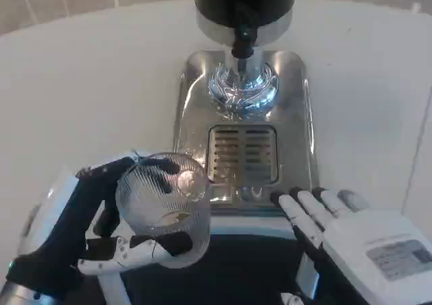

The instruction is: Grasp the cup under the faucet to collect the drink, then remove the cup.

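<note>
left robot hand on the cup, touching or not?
Touching. Head view: the left robot hand wraps the ribbed glass cup, with fingers around its rim and base.

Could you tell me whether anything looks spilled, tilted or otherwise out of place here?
The cup in the left hand is upright, well short of the faucet. No spill shows on the drip tray.

Grey label on the back of the right hand [368,241], print too blurred to read
</note>
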